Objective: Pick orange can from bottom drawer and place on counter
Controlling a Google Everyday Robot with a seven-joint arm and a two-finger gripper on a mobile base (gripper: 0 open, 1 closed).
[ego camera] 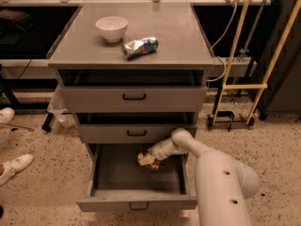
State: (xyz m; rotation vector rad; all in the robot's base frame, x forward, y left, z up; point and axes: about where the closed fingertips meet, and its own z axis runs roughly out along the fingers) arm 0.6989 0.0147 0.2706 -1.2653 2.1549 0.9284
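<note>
The bottom drawer [136,201] stands pulled open at the foot of the grey cabinet. My gripper [149,157] reaches in from the right, just under the middle drawer's front, and is shut on the orange can [146,160]. The can is small, dented and golden-orange, and it hangs above the drawer's dark floor. The counter [178,36] is the flat grey cabinet top above, with a raised rim.
A white bowl [112,28] and a dented silver-and-blue can [139,47] sit on the counter. The two upper drawers [134,98] are closed. A yellow-framed stand [240,86] is at the right. White shoes [11,166] lie on the floor at left.
</note>
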